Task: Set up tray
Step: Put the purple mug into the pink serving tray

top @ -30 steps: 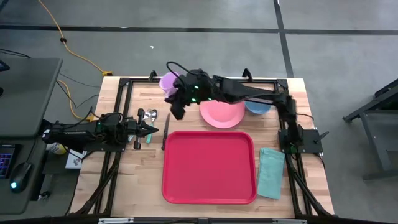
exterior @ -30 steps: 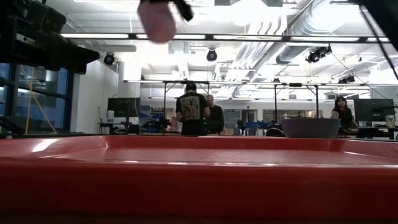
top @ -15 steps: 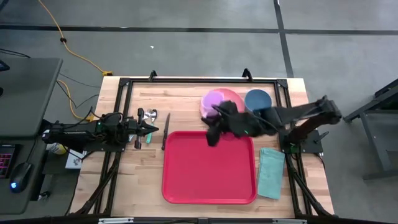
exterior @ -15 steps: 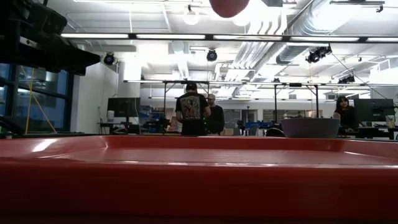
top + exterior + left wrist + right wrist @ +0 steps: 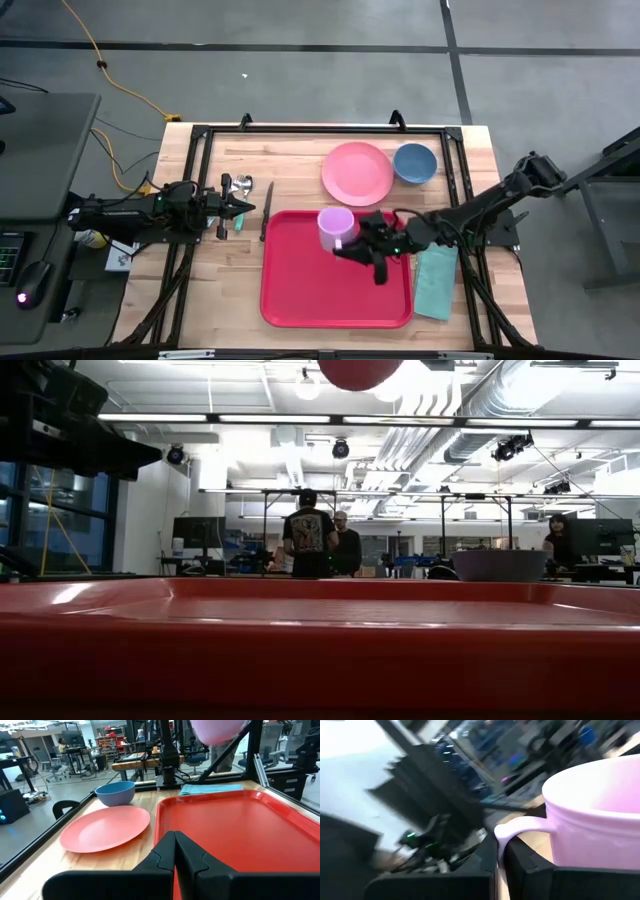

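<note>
Right gripper (image 5: 352,246) is clamped on the pink mug (image 5: 335,228) by its handle, above the tray (image 5: 300,290) (left gripper (image 5: 240,207) sits pinched together, off beside it).

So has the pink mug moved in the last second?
Yes. The right gripper has carried the pink mug from beyond the pink plate to above the tray.

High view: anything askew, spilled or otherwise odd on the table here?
Nothing stands out. The right gripper, shut on the pink mug handle, holds it over the empty red tray. Plate, bowl, cutlery and napkin lie tidy.
</note>
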You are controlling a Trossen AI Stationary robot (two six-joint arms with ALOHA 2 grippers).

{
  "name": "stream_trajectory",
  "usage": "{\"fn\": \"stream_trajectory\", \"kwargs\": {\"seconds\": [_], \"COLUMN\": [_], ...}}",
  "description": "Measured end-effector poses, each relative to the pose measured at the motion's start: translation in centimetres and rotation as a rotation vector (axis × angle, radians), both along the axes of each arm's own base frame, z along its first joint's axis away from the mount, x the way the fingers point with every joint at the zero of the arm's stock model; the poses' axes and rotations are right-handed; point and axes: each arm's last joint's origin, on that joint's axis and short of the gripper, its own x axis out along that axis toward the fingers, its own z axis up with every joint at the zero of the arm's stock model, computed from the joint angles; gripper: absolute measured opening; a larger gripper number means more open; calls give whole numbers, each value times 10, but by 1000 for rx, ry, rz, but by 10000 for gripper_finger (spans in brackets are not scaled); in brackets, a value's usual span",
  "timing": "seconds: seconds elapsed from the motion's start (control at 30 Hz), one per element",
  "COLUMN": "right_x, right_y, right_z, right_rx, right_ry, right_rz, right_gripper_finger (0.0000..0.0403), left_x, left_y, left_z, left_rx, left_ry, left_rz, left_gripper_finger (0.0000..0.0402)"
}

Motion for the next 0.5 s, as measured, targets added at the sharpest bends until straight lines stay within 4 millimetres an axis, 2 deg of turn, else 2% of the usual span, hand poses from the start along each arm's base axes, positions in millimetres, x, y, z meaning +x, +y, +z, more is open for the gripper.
{"fn": "stream_trajectory", "kwargs": {"seconds": [0.17, 0.33, 0.5], "right_x": [-20, -38, -53], "right_y": [5, 4, -2], "right_z": [-40, -80, -107], "right_rx": [20, 45, 39], "right_ry": [-11, 113, 183], "right_rz": [14, -59, -164], "right_gripper_finger": [0, 0, 0], "left_x": [0, 0, 0], "left_y": [0, 0, 0], "left_z": [0, 0, 0], "left_rx": [8, 9, 9], "left_ry": [1, 0, 1], "left_rz": [0, 0, 0], "left_gripper_finger": [37, 37, 37]}}
